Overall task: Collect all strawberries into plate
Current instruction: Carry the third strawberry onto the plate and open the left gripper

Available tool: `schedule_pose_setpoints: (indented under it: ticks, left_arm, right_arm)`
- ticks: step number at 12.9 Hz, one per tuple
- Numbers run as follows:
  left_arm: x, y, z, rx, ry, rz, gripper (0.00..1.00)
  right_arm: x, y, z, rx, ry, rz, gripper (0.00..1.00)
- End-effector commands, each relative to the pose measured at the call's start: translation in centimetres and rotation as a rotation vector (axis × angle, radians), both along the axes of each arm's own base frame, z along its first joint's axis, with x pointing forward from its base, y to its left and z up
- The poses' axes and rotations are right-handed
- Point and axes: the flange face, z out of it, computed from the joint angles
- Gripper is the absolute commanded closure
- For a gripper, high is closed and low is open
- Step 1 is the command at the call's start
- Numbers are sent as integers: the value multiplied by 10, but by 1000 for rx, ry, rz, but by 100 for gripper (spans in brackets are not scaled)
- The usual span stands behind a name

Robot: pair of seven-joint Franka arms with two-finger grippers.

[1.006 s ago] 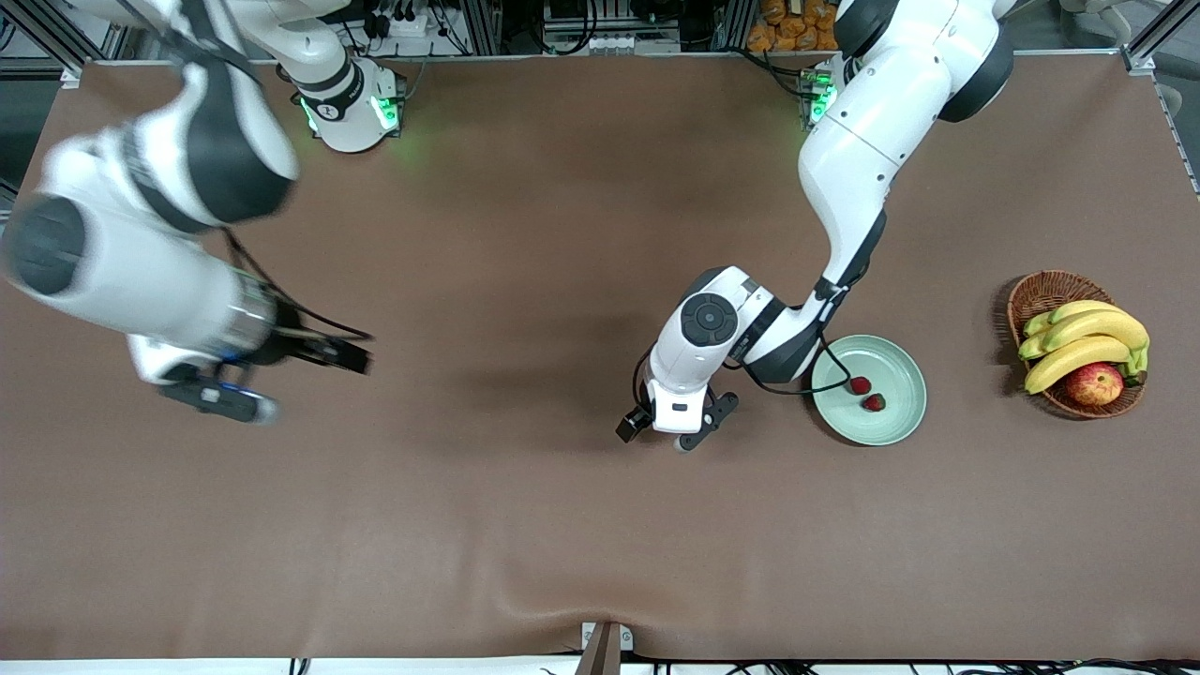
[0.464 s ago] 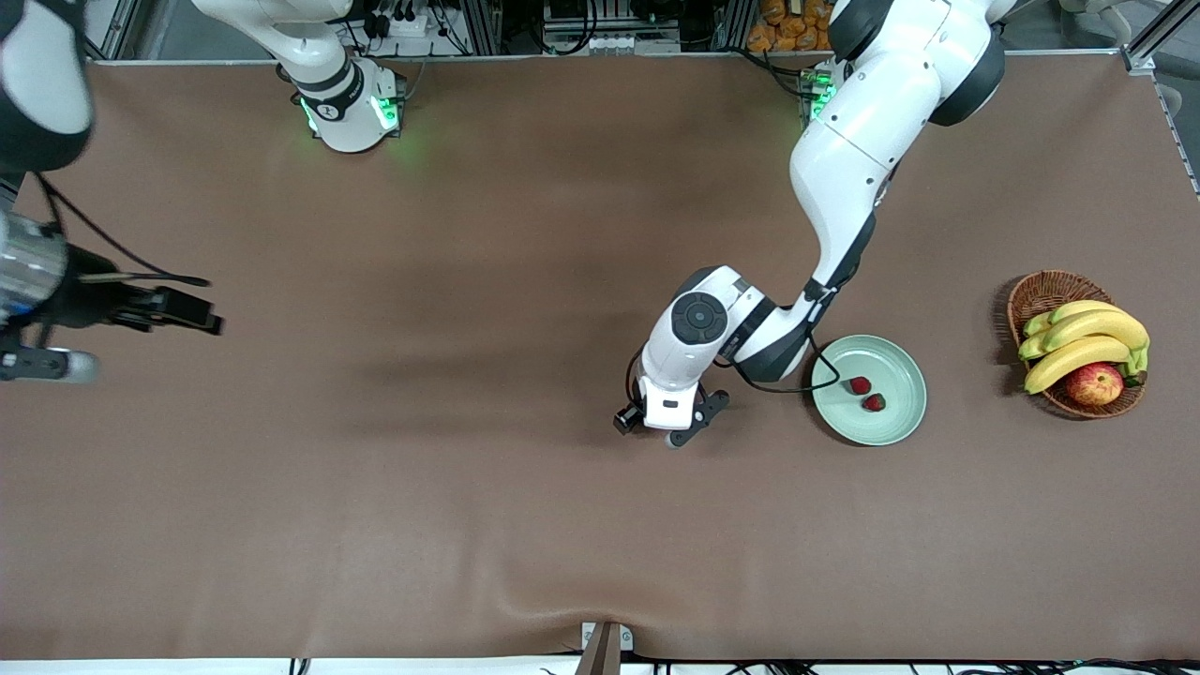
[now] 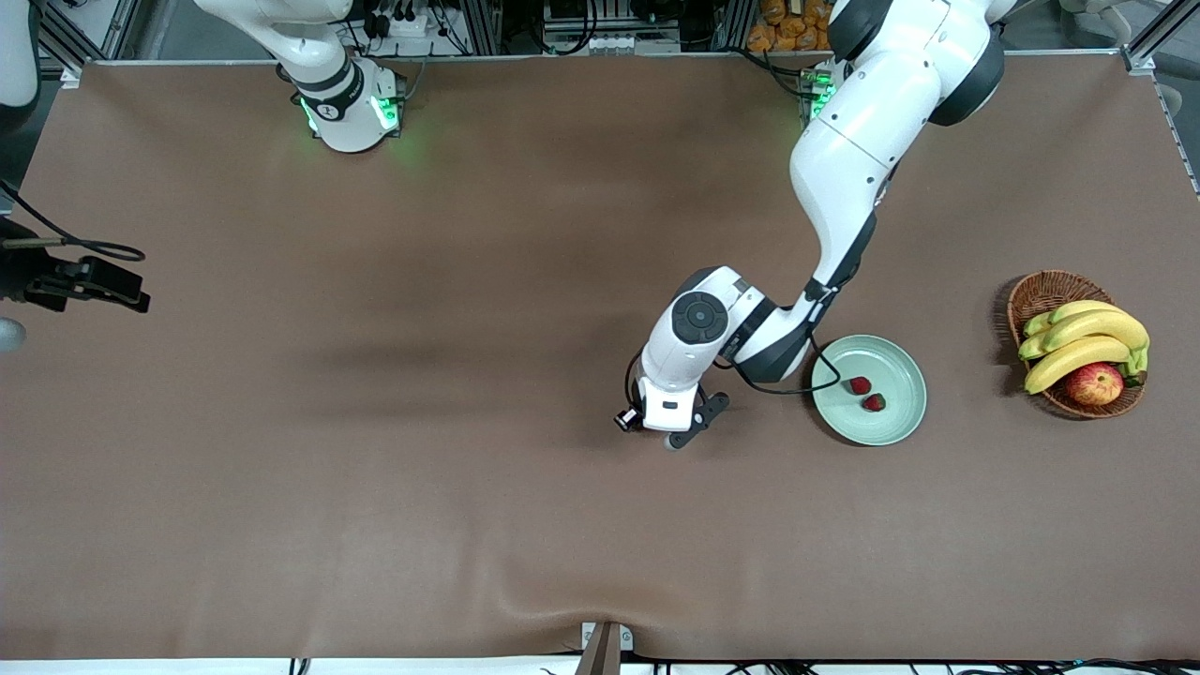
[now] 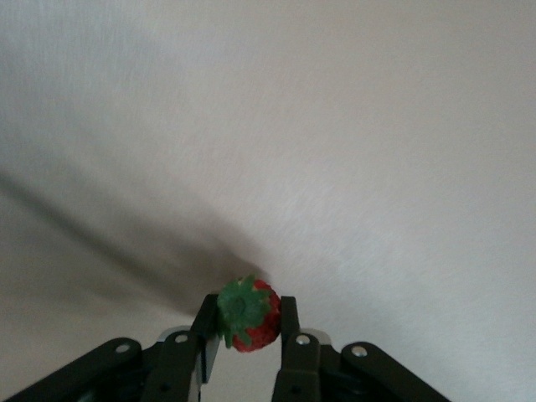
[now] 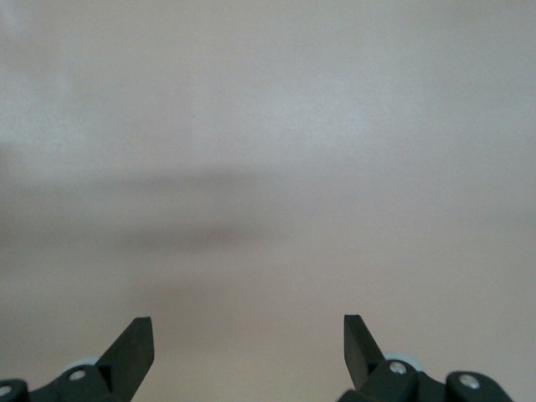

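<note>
Last strawberry pinched in the left end effector, low on the worktop.

A tiny red strawberry with a green leafy top [image 4: 248, 316] sits clamped between the left end effector's [image 3: 673, 433] black fingers [image 4: 289, 339], on the brown worktop [image 3: 469, 525]. Just beside that end effector, toward the left arm's end, the round pale mint-green plate [image 3: 898, 416] holds two more small red strawberries [image 3: 860, 385]. The right end effector [image 5: 248, 342] draws back, fingers spread apart, over bare worktop at its own end.

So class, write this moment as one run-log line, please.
left claw: shut on strawberry, low beside plate | plate: two strawberries | right claw: open, drawing back at table's end
</note>
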Motion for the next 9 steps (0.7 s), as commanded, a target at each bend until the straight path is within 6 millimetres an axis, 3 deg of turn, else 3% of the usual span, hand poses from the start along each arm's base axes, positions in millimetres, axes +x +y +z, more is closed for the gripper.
schedule_pose_setpoints:
  ticks: [1, 4, 9]
  left_arm:
    - [13, 24, 40, 47, -12, -11, 100]
    - [18, 68, 87, 122, 1, -125, 100]
    - [-7, 166, 105, 230, 27, -420, 100]
  right_arm:
    - [-13, -15, 5, -17, 7, 32, 0]
    - [-18, -26, 4, -16, 33, 2, 0]
    - [-21, -49, 4, 0, 33, -38, 0]
